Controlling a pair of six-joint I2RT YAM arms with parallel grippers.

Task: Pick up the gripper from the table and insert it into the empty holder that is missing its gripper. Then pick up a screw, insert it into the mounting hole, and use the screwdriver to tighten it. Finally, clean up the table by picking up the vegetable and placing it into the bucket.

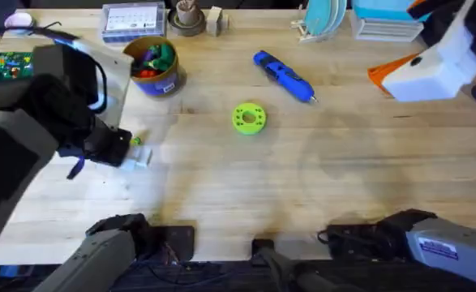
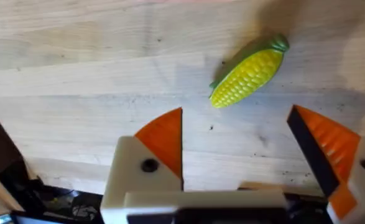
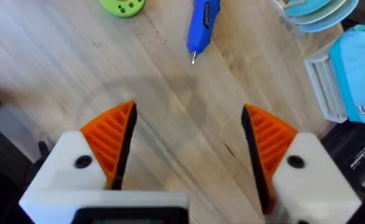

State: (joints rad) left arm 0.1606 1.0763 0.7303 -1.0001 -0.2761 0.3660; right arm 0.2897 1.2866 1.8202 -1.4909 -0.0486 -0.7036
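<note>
The vegetable (image 2: 247, 78), a small yellow toy corn cob with a green husk, lies on the wood just beyond my left gripper (image 2: 238, 146). That gripper is open, its orange pads (image 2: 166, 140) apart with nothing between them. From overhead the vegetable (image 1: 136, 140) sits at the left gripper's (image 1: 132, 152) tip, below the bucket (image 1: 152, 65). The blue screwdriver (image 1: 284, 75) lies at the table's centre back. My right gripper (image 3: 188, 140) hangs open above bare wood, with the screwdriver (image 3: 201, 28) ahead of it. From overhead the right gripper (image 1: 392, 77) is at the far right. The loose gripper piece, holder and screw are out of view.
A bright green ring-shaped disc (image 1: 249, 117) lies mid-table. Along the back edge stand a clear parts box (image 1: 132, 20), a wooden cup (image 1: 187, 18) and a rack of plates (image 1: 323, 20). A green circuit board (image 1: 6, 65) sits at the far left.
</note>
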